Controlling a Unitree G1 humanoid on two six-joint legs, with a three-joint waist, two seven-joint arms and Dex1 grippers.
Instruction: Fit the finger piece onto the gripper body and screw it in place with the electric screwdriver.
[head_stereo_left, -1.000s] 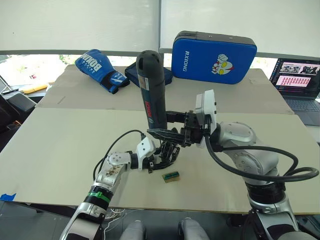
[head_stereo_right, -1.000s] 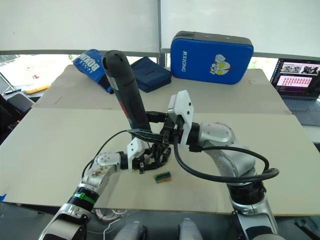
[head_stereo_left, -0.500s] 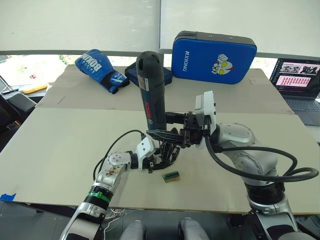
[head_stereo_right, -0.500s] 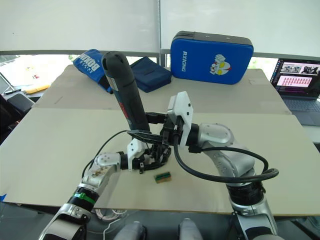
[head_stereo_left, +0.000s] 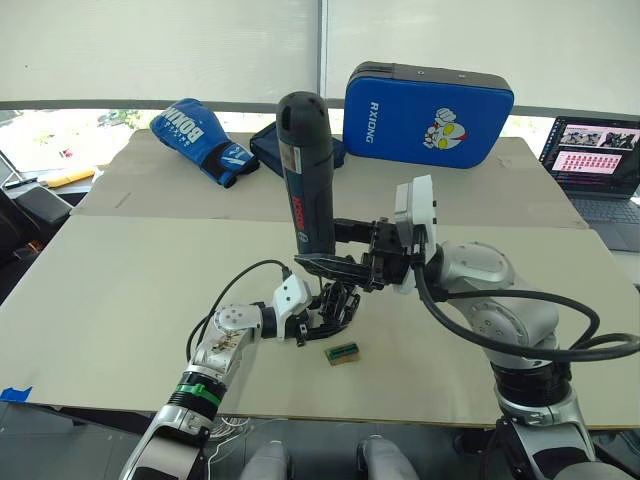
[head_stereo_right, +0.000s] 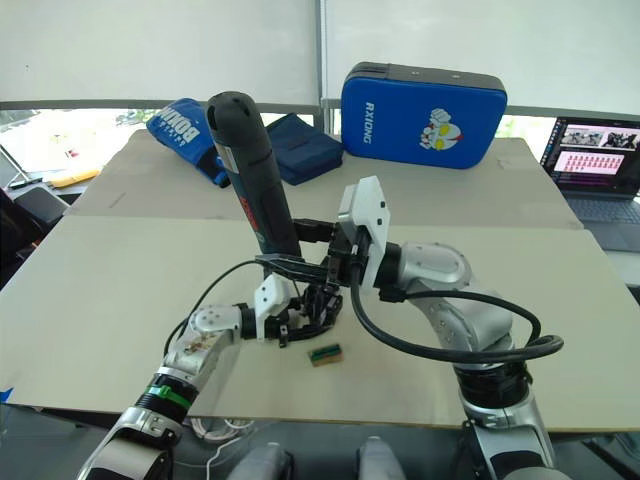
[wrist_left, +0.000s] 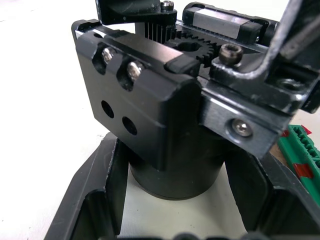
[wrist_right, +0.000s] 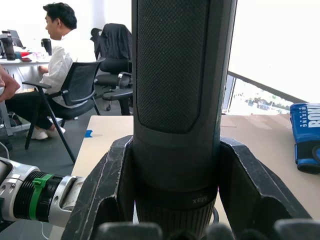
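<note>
Above the gripper body (head_stereo_left: 335, 305), head view: the right hand (head_stereo_left: 335, 247) pinches the electric screwdriver (head_stereo_left: 306, 175), still near upright as a moment ago.

Left wrist view: the left hand (wrist_left: 170, 200) clamps the body's round base.

Right wrist view: both fingers (wrist_right: 107, 185) press the screwdriver's barrel.

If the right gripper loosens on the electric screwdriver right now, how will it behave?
The electric screwdriver stands near upright, and the right gripper clamps it low, so most of its length is above the fingers: it would probably topple. Its round barrel looks apt to roll on the table. It seems rigid.
</note>
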